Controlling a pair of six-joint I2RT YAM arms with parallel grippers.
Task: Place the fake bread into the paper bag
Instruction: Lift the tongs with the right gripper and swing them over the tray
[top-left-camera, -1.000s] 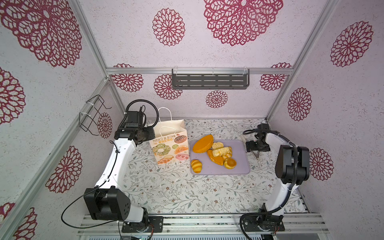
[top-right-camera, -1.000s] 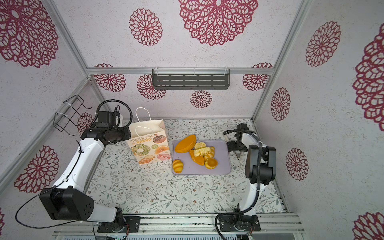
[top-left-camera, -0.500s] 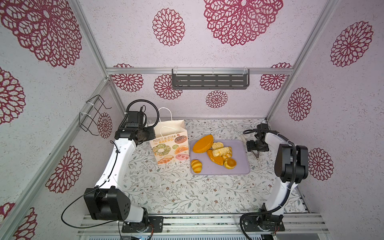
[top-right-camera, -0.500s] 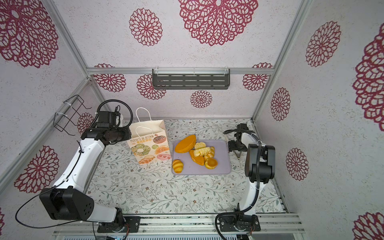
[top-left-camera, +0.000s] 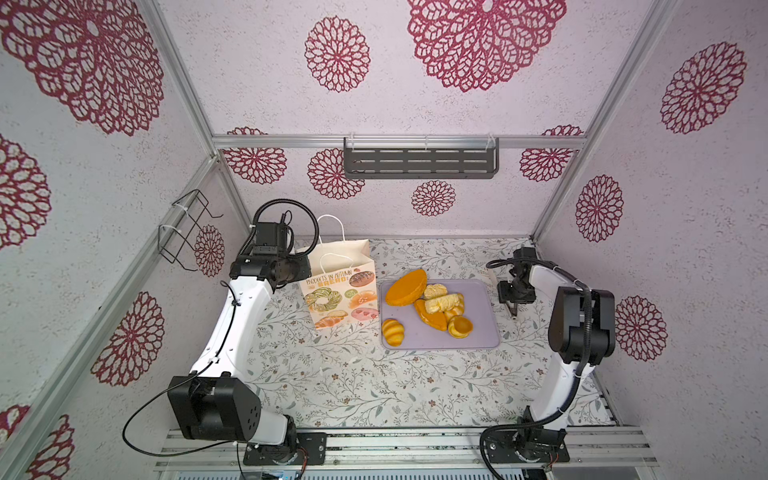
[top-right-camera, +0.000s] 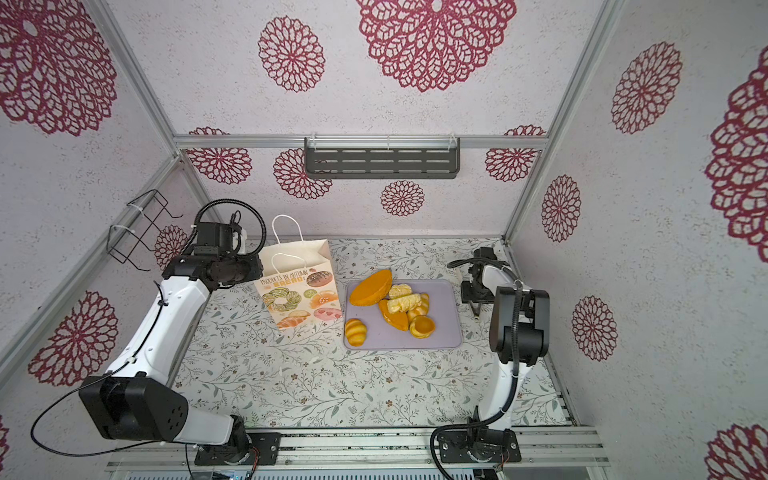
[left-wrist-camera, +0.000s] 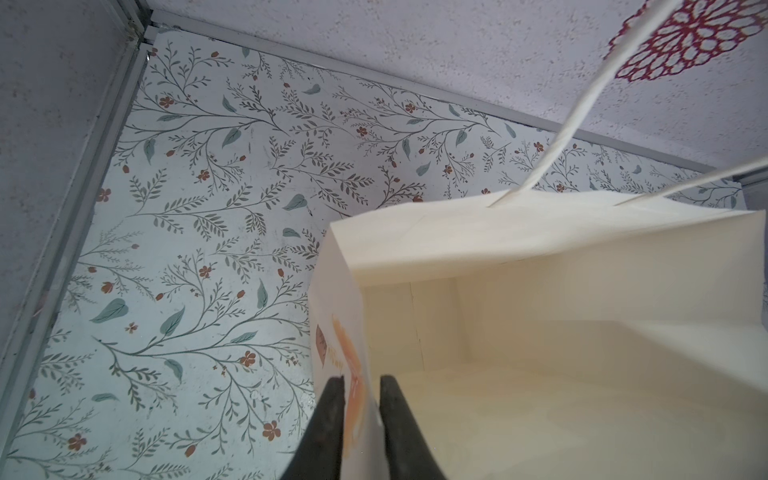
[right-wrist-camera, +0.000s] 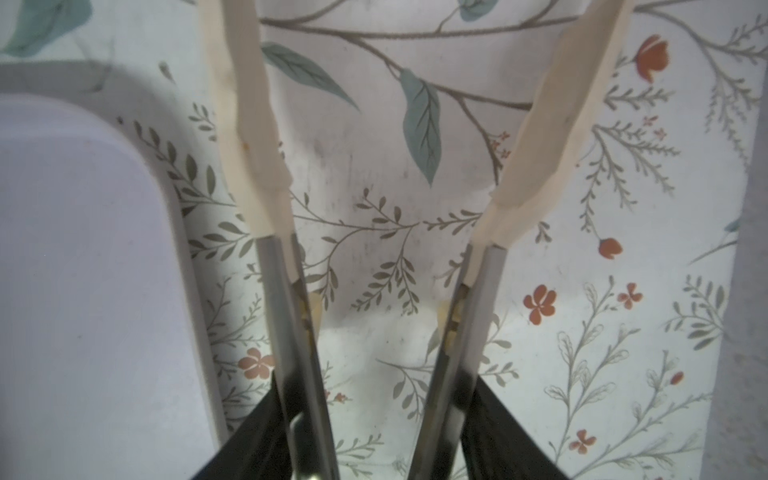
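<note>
Tall cream-white paper bag (top-left-camera: 338, 286) with white cord handles stood upright, mouth open, near the back left corner of the floral-papered bench (top-left-camera: 353, 386). The front panel read "PRODUCTS IN AUTUMN" over orange "BREAD", with pastry drawings below.

Left gripper (left-wrist-camera: 360, 386): clamped on the bag's rim, one black finger (left-wrist-camera: 332, 415) on the printed outer face and the other inside. The left wrist view looked down onto the bag's plain cream floor.

Fake bread (top-left-camera: 444, 302): seven glossy toy pieces, all on a flat lilac plastic tray (top-left-camera: 482, 332) just right of the bag.
- Large orange oval loaf (top-left-camera: 406, 287) at the tray's back left corner.
- Pale cream bun (top-left-camera: 434, 291) and the yellow ridged loaf touching beside it, another golden piece partly under the loaf.
- Orange wedge (top-left-camera: 432, 319) and round golden bun (top-left-camera: 460, 326) mid-tray.
- Striped golden bun (top-left-camera: 392, 331) apart from the rest, at the tray's front left edge.

Right gripper (top-left-camera: 514, 311): over the bench just off the tray's right edge. It held metal tongs, their cream-tipped arms apart, with only the bench pattern between them.
</note>
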